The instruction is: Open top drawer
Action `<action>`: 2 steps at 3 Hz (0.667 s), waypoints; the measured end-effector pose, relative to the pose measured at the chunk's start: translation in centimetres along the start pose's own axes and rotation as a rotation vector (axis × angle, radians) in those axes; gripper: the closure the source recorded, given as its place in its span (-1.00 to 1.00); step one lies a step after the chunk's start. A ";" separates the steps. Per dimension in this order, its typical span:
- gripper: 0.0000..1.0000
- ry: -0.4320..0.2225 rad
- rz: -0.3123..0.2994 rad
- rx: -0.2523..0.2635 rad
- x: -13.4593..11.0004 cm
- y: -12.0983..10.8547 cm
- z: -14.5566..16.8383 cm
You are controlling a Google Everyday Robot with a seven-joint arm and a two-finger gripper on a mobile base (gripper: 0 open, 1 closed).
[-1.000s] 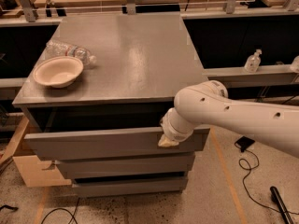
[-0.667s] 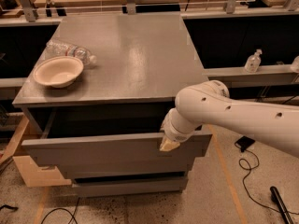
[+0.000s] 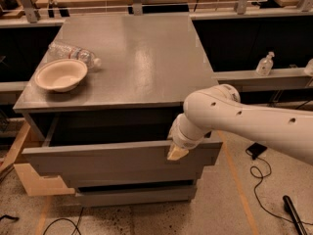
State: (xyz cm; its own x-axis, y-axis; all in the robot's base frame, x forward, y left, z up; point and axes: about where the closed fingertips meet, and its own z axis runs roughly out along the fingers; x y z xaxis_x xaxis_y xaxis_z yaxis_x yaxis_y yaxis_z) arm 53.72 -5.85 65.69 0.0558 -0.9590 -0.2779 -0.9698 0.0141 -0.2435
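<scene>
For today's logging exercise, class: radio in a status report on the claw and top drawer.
Claw at front upper edge of top drawer, right side. Drawer partly open. Nothing blocking.

Top drawer (image 3: 112, 163): smooth matt grey front. Gripper (image 3: 177, 152), at its upper edge toward 3 o'clock: cream tip, glossy white plastic arm (image 3: 244, 121). Bottle (image 3: 73, 54): clear crinkled plastic.

The top drawer (image 3: 112, 160) is plain matte grey, its interior a darker, shadowed grey; the cabinet top (image 3: 137, 58) is the same grey with a pale sheen; the gripper (image 3: 177, 152), at the drawer front's upper edge, is tan under a white arm (image 3: 244, 124) dotted with small dark holes; the bowl (image 3: 61, 75) is cream; the bottle (image 3: 71, 53) is clear; the floor (image 3: 220, 214) is speckled grey-beige.
</scene>
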 end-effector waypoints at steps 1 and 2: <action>1.00 0.004 0.042 -0.031 1.0 2.5 -1.4; 0.67 0.004 0.042 -0.031 1.0 2.5 -1.4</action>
State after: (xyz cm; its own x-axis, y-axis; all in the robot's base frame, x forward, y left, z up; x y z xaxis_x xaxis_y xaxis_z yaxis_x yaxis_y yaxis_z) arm 51.02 -7.12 66.08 0.0136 -0.9588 -0.2836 -0.9781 0.0461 -0.2028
